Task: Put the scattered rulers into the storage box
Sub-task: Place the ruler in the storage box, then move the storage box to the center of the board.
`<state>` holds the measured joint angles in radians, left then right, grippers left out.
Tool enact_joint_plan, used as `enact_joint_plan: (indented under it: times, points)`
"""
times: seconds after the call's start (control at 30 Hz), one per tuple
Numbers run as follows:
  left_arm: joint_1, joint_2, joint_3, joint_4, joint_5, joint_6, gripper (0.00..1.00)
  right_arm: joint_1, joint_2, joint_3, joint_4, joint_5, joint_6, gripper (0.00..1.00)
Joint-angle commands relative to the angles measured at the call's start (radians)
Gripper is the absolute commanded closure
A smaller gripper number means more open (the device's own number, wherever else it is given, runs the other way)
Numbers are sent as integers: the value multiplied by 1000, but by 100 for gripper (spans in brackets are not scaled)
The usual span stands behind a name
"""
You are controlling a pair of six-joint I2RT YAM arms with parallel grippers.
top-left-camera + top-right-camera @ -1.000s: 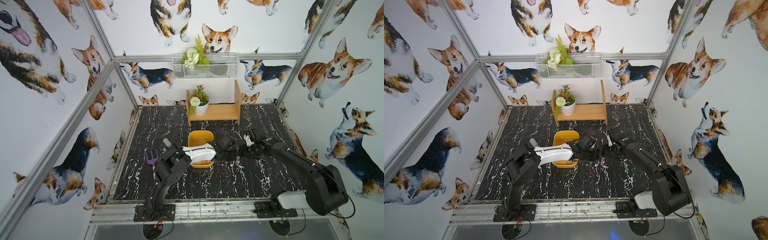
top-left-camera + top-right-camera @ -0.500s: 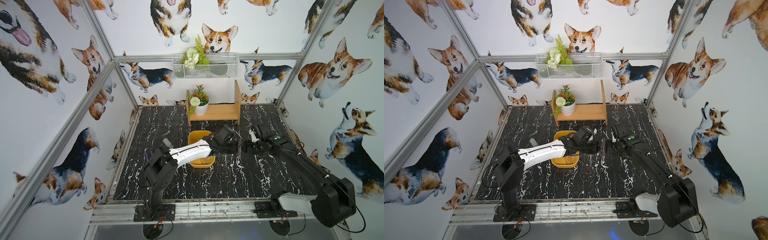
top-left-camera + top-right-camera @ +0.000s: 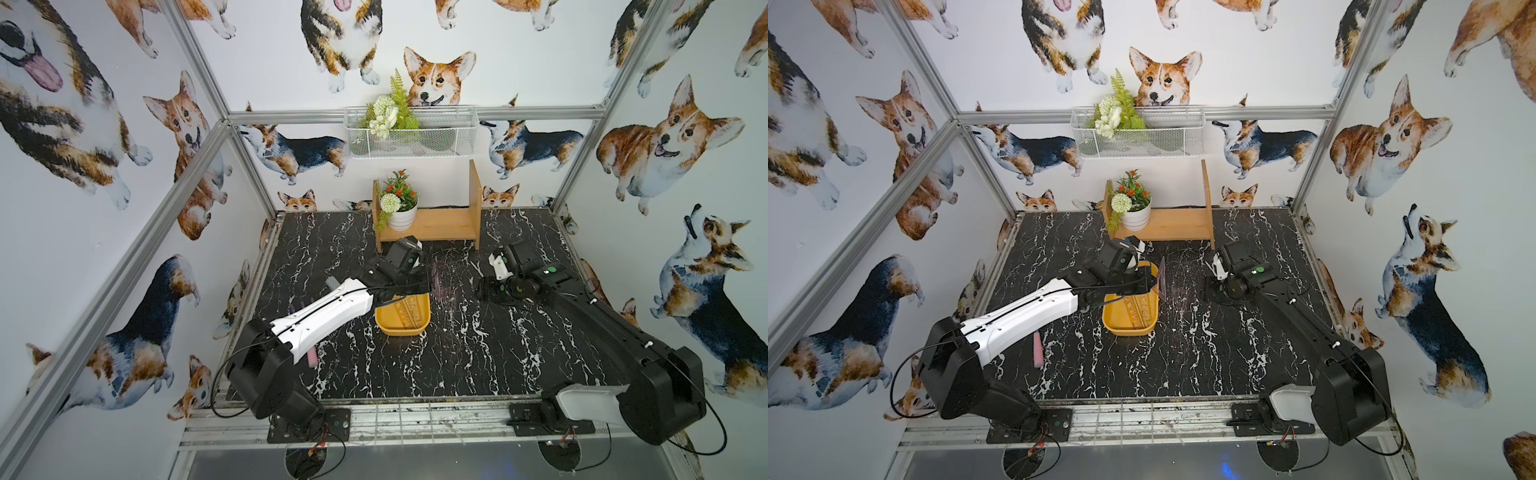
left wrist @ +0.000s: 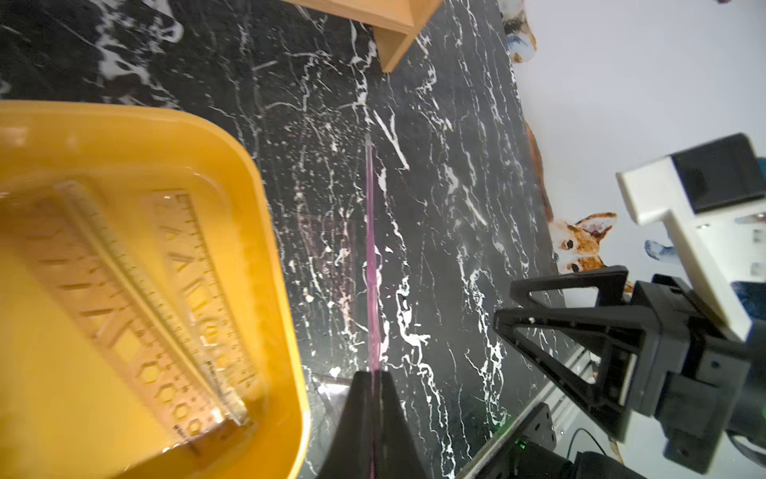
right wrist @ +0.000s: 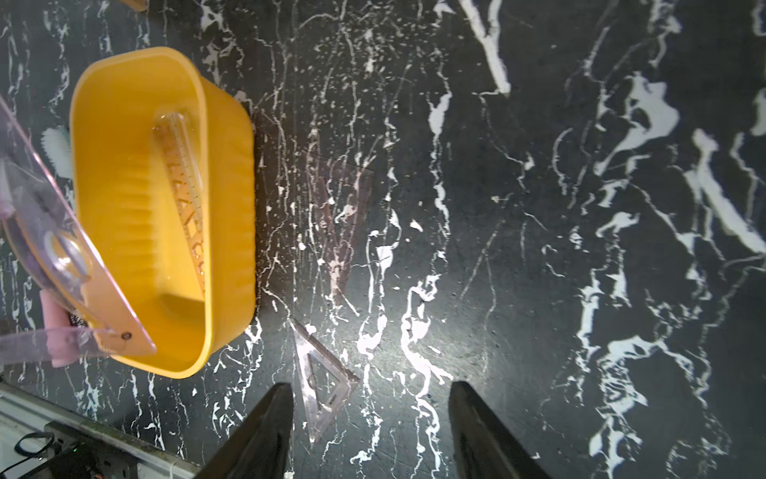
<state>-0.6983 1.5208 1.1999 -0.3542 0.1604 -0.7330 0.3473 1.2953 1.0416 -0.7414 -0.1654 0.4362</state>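
The mustard-yellow storage box (image 3: 402, 328) (image 3: 1128, 328) (image 4: 273, 249) (image 5: 232, 137) sits mid-table. Inside it lie clear rulers, among them a stencil ruler (image 4: 124, 298) (image 5: 182, 199). My left gripper (image 3: 424, 278) (image 3: 1152, 280) (image 4: 373, 375) is shut on a clear, purple-tinted ruler (image 3: 435, 276) (image 3: 1161, 276) (image 4: 371, 249) (image 5: 45, 215). The ruler stands on edge above the table, just past the box's right rim. My right gripper (image 3: 484, 289) (image 3: 1209, 291) (image 5: 371, 385) is open over the table to the right. A small triangular set square (image 5: 321, 385) lies flat between its fingers. Another faint clear set square (image 5: 340, 215) lies beside the box.
A wooden shelf (image 3: 440, 224) with a potted plant (image 3: 399, 212) stands at the back. A white wire basket (image 3: 411, 133) hangs on the wall above. A pink strip (image 3: 1038, 349) lies on the table at front left, under the left arm.
The two grippers were close together near the table's middle. The left one has since carried the ruler back and toward the box's right rim. The right arm has stayed nearly where it was.
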Motion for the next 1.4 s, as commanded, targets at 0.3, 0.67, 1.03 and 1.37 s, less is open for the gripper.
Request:
enact_joint_plan:
  times: [0.3,0.67,1.03,1.37]
  points:
    - [140,-85,-107,-139,-9,132,100,161,164,65,178,-107,99,32]
    - [169,-41,-139,-145,-47,162,66,208,323,104,284,-179,132,27]
    - [196,-174,-146,-192,-74,145,47,224,465,171,309,-209,116,28]
    - [217,-373,-222,-238,-74,97,47,308,599,301,314,-221,139,29]
